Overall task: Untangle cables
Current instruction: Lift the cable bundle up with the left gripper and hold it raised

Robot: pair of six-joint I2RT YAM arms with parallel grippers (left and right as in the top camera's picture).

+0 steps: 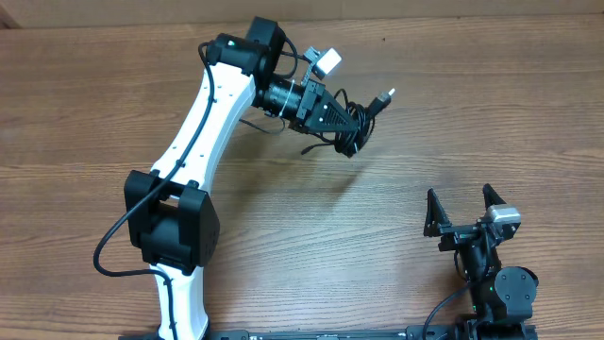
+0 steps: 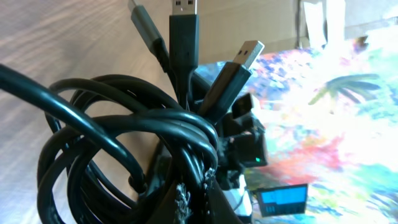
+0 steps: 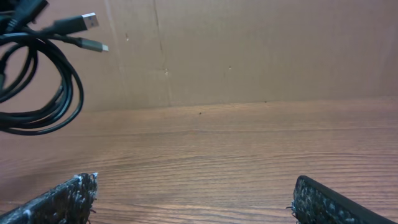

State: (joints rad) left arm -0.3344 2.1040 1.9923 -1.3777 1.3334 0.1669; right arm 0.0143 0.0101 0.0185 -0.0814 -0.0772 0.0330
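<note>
Three plug ends (image 2: 184, 18) are poking up out of the cables (image 1: 361, 125), which are bunching into one tight knot of black loops at the tip of the left arm (image 1: 212, 113), over the far middle of the tabletop (image 1: 302, 217). The left jaws are pressing together on that bundle near its base, and they seem to be holding it clear of the wood, probably so that loose ends can dangle and be picked out. From the right wrist view, the coil (image 3: 43, 93) is hanging up and to the left, well apart. The right arm (image 1: 505, 288) is waiting at the near right corner, its jaws standing wide apart on nothing, pads (image 3: 62, 199) well above the grain, likely readying to take a strand.
</note>
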